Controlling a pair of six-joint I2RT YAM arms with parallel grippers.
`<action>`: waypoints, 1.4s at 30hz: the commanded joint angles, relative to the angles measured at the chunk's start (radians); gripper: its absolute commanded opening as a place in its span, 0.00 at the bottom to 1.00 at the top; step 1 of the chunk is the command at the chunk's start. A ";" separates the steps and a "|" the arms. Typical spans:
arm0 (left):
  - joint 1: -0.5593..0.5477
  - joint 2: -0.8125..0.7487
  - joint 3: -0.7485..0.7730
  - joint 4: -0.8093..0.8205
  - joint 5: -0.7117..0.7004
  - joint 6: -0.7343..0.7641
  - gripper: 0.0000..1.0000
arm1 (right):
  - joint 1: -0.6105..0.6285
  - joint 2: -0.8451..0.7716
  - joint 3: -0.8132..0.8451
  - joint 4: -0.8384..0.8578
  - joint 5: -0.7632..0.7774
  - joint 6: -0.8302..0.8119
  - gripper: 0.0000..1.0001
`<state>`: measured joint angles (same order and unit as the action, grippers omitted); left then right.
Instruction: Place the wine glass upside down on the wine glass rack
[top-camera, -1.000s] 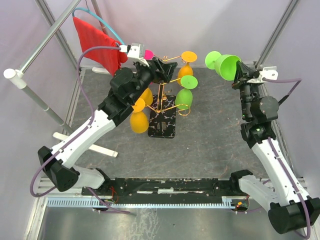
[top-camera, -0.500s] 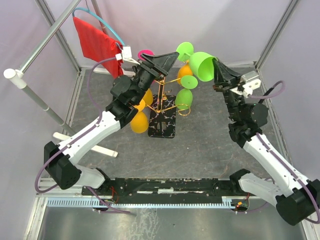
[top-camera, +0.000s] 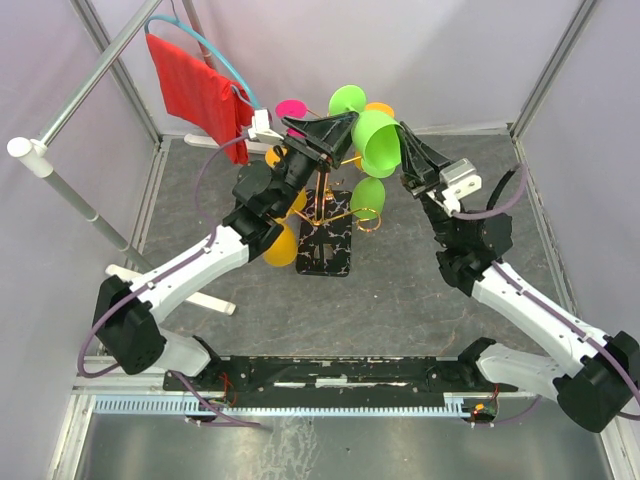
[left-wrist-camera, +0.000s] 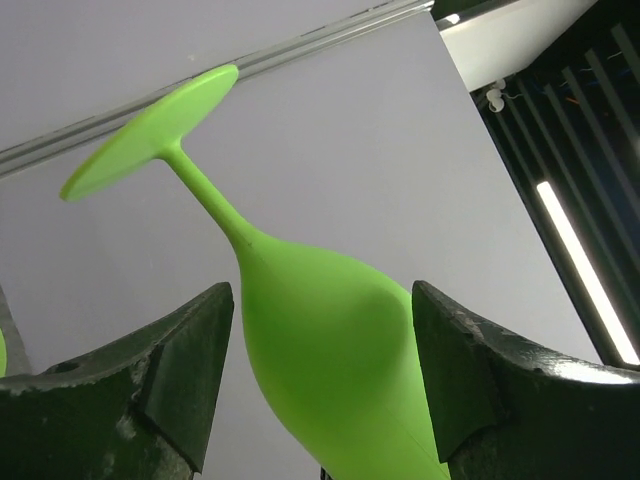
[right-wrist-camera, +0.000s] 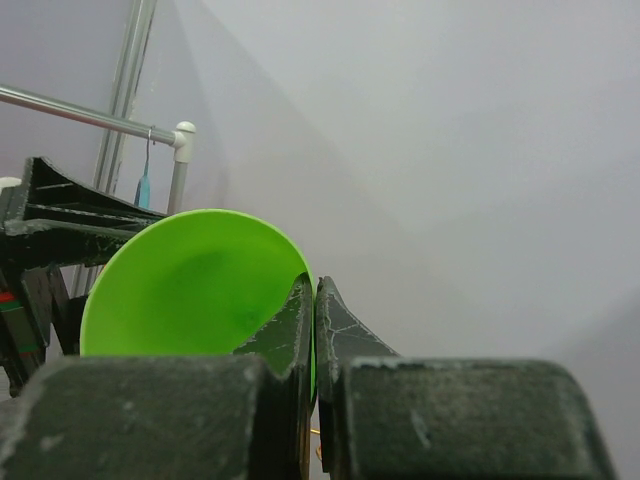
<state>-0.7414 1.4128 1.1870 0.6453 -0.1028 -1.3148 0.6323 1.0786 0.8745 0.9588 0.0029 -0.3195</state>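
A bright green wine glass hangs in the air above the gold wire wine glass rack, lying tilted with its foot to the far left. My right gripper is shut on its rim, one finger inside the bowl and one outside. My left gripper is open and straddles the bowl. A gap shows beside its left finger and none beside the right finger. The rack's black marbled base stands on the mat below.
The rack carries two orange glasses on its left and a green one on its right. An orange foot and a pink one show behind the arms. A red cloth hangs at far left, and a white rod lies on the mat.
My right arm has swung left, carrying the green glass from the far right to above the rack. My left gripper has shifted right and now straddles the bowl.
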 joint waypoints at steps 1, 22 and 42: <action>-0.003 0.031 -0.001 0.095 0.001 -0.095 0.77 | 0.024 -0.017 -0.002 0.103 -0.015 -0.045 0.01; -0.018 0.048 0.006 0.148 0.001 -0.139 0.52 | 0.068 -0.013 -0.060 0.133 -0.115 -0.061 0.01; -0.014 0.083 0.294 -0.067 0.189 0.336 0.03 | 0.139 -0.053 -0.089 0.001 0.006 -0.194 0.32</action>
<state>-0.7238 1.5017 1.3701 0.6937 -0.0769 -1.2724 0.7536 1.0603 0.8017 1.0534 0.0048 -0.5045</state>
